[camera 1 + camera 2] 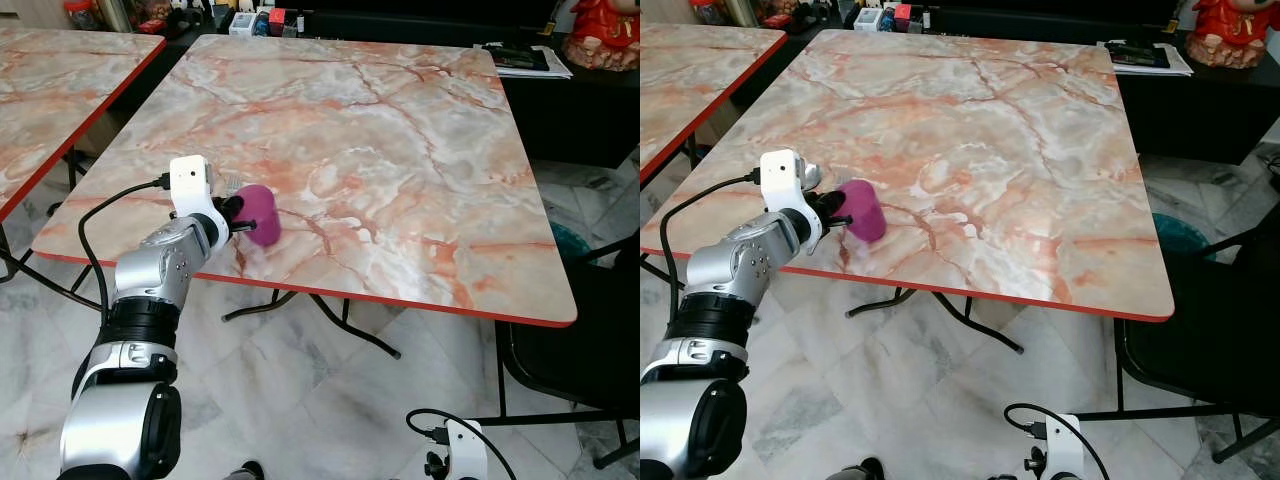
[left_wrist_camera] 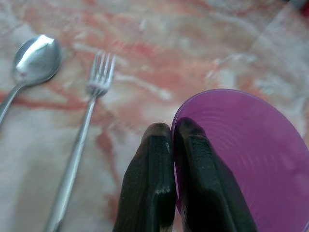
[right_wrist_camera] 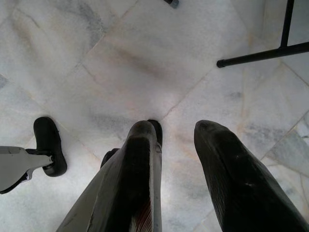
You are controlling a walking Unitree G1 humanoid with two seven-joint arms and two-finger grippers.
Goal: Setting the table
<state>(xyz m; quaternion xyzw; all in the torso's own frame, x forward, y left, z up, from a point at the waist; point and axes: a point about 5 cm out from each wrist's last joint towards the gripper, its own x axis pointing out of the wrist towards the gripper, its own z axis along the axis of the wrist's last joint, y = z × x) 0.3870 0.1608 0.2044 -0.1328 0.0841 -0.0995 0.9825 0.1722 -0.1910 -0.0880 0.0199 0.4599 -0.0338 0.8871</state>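
A purple plastic cup (image 1: 260,213) hangs tilted just above the marble table (image 1: 400,150), near its front edge, a little left of the middle. My left gripper (image 1: 238,215) is shut on the cup's rim (image 2: 241,159), one finger inside and one outside. In the left wrist view a fork (image 2: 87,130) and a spoon (image 2: 34,60) lie side by side on the marble beside the cup. My right gripper (image 3: 176,130) hangs low over the tiled floor, open with nothing between its fingers.
A second marble table (image 1: 50,80) stands to the left across a narrow gap. A dark chair (image 1: 580,330) sits at the right by the table's front corner. Papers (image 1: 525,60) and a red figurine (image 1: 605,30) rest on a dark counter behind.
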